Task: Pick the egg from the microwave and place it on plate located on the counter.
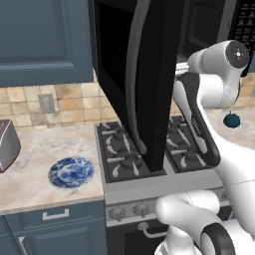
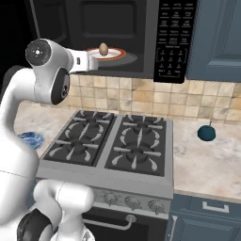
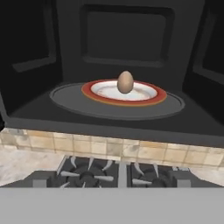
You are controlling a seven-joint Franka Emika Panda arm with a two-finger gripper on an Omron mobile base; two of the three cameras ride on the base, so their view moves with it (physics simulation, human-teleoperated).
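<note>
Approach step: the arm is reaching toward the open microwave (image 2: pixel 141 37), end effector spread and carrying nothing. The egg (image 3: pixel 125 82) is sitting on a red-rimmed dish (image 3: pixel 148 97) inside. Next, the fingers must straddle it. The left base view alone is showing the whole patterned plate (image 1: pixel 71 172) on the table (image 1: pixel 35 169).

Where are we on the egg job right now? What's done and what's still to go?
Done: the microwave door stands open, and the arm has brought the hand up to the opening. In hand: the approach; the egg sits ahead, untouched on a red-rimmed dish. Left: reach in, grasp the egg, carry it left of the stove and set it on the blue plate on the counter.
</note>
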